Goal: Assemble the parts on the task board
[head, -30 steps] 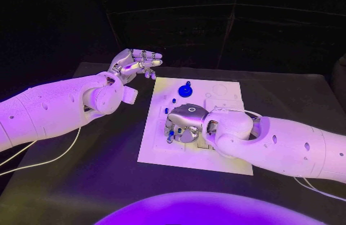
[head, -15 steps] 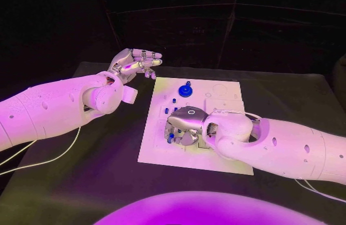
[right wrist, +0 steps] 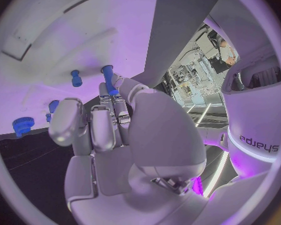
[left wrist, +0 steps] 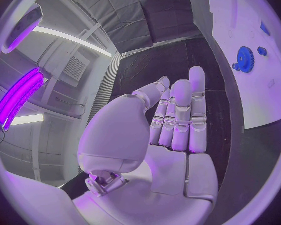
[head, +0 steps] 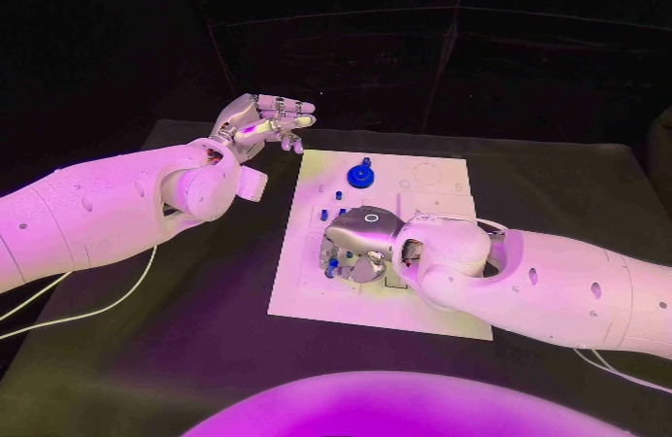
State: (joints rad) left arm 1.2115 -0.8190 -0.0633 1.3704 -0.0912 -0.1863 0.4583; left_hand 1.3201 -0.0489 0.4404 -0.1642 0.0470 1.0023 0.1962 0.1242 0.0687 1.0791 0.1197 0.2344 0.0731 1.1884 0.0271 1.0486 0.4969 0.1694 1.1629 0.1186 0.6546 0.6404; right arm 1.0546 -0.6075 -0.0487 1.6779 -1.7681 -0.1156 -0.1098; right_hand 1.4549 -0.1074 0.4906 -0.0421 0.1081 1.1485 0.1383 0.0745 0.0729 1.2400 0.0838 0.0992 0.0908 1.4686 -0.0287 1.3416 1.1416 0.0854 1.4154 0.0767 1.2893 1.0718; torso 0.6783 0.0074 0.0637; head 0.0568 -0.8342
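The white task board (head: pixel 319 296) lies mid-table. A blue gear (head: pixel 361 176) sits near its far edge, and small blue pegs (head: pixel 338 196) stand in a row below it. My right hand (head: pixel 361 238) is down on the board's left-middle part. Its thumb and fingertips pinch an upright blue peg (right wrist: pixel 107 79). Beside the peg stand another blue peg (right wrist: pixel 76 78) and the gear (right wrist: pixel 22 125). My left hand (head: pixel 266 121) hovers off the board's far left corner with its fingers (left wrist: pixel 181 117) stretched out side by side, holding nothing. The gear (left wrist: pixel 244 59) and board (left wrist: pixel 256 92) lie past them.
The black table (head: pixel 168 330) surrounds the board, with bare room to the left and in front. Pale outlined recesses (head: pixel 431 177) mark the board's far right part. A thin white cable (head: pixel 98 306) hangs under my left arm.
My right hand has slid slightly toward the board's near edge, staying low on the pegs. My left hand has not moved.
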